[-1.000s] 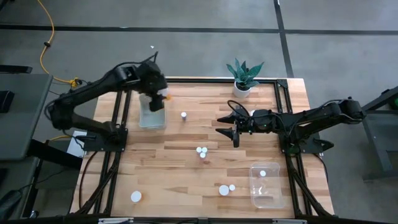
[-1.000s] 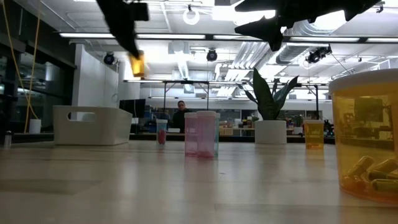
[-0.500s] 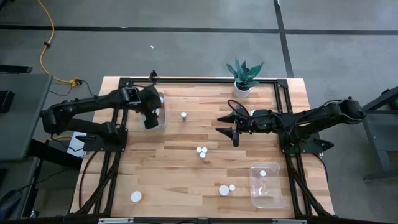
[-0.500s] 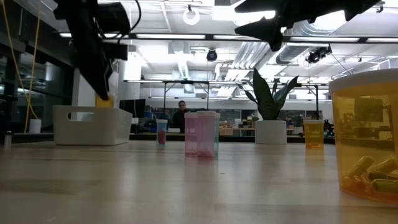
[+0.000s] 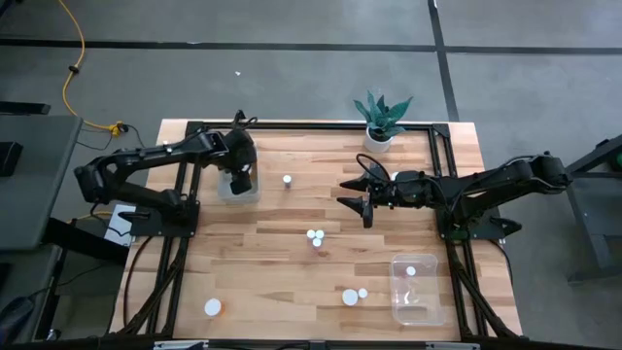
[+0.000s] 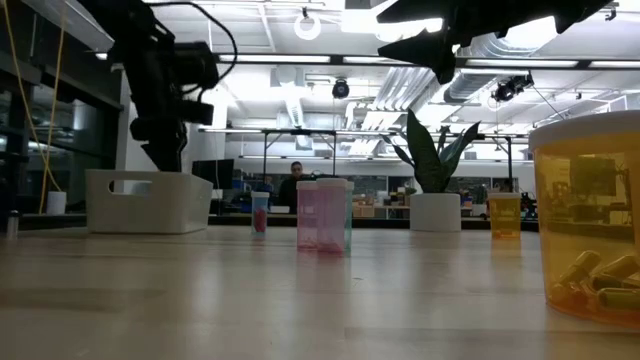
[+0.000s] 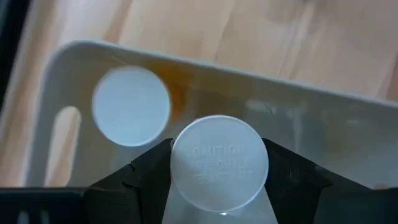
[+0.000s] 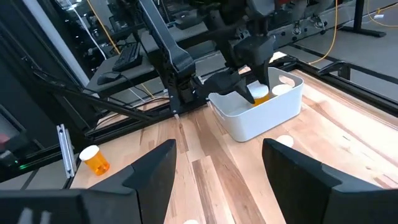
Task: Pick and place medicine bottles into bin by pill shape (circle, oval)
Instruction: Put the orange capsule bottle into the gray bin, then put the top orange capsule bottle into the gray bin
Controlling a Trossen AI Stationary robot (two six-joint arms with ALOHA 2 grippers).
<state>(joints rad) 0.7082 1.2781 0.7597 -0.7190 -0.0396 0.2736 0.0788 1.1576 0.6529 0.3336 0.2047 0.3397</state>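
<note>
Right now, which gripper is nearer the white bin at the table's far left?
Left. The left gripper reaches down into the white bin, shut on a bottle. The right gripper hovers open near the table's middle.

You're looking past the right gripper (image 8: pixel 217 163); its two dark fingers (image 8: pixel 152 171) fill the bottom of the frame, spread w/ a wide gap btwn them. Centre-right sits a white bin (image 8: pixel 258 112) on the wood table (image 8: pixel 348 134). The left gripper (image 8: pixel 252 87) reaches down into the bin from above, fingers around an orange bottle (image 8: pixel 260 94). Another white cap (image 8: pixel 281 89) shows inside the bin, just beside it. At left, an orange bottle w/ white cap (image 8: pixel 94 158) stands upright by the table edge.
</note>
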